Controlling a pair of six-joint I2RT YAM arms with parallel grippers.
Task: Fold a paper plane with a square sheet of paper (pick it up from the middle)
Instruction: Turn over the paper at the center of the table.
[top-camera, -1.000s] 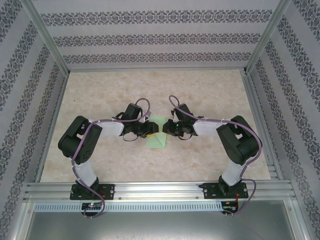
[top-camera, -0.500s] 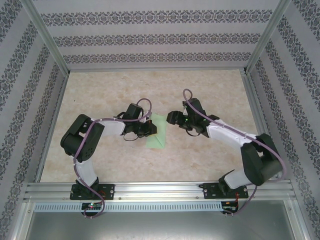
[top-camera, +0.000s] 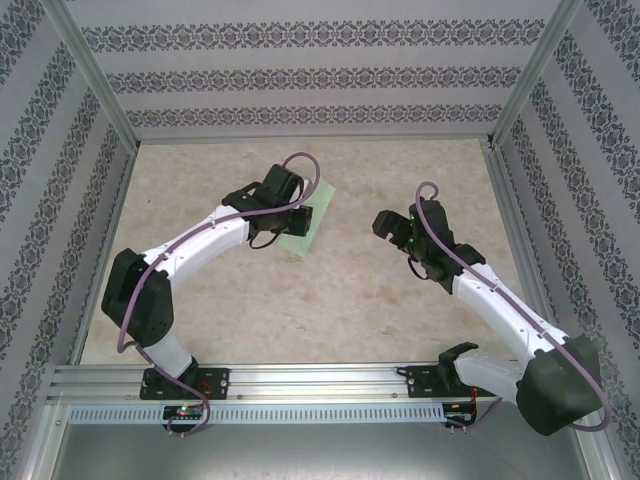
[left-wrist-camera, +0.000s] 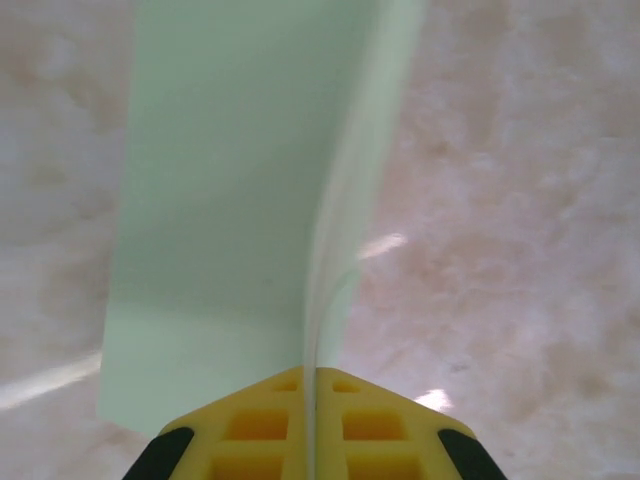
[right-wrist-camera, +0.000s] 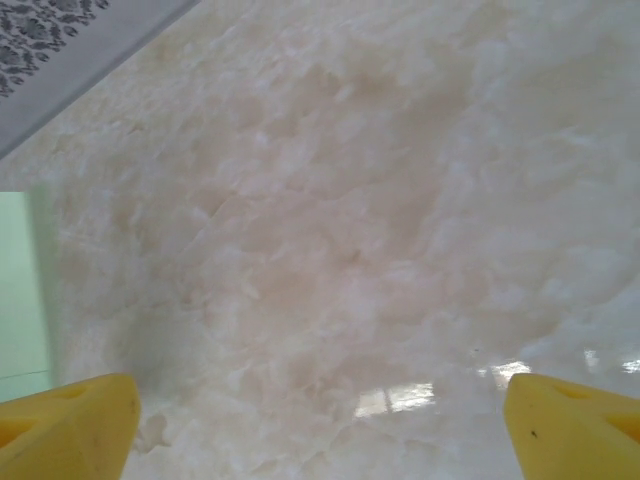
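Observation:
The pale green paper plane (top-camera: 310, 215) hangs well above the table, left of centre, as a folded slim shape. My left gripper (top-camera: 296, 220) is shut on it. In the left wrist view the yellow fingers (left-wrist-camera: 260, 430) pinch the plane's centre fold, my left gripper (left-wrist-camera: 312, 405) showing no gap, and a wide wing (left-wrist-camera: 220, 200) spreads to the left. My right gripper (top-camera: 382, 222) stands well to the right of the paper. It is open wide, with its yellow fingertips (right-wrist-camera: 70, 420) far apart over bare table. A strip of the green paper (right-wrist-camera: 18, 290) shows at the left edge there.
The marbled tabletop (top-camera: 300, 320) is ringed by patterned walls (top-camera: 300, 75) at the back and sides. Aluminium posts (top-camera: 95, 80) stand at the corners and a rail (top-camera: 320, 378) runs along the near edge.
The right gripper opened, let go of the paper and drew back to the right. The left gripper closed on the paper and carried it toward the far side.

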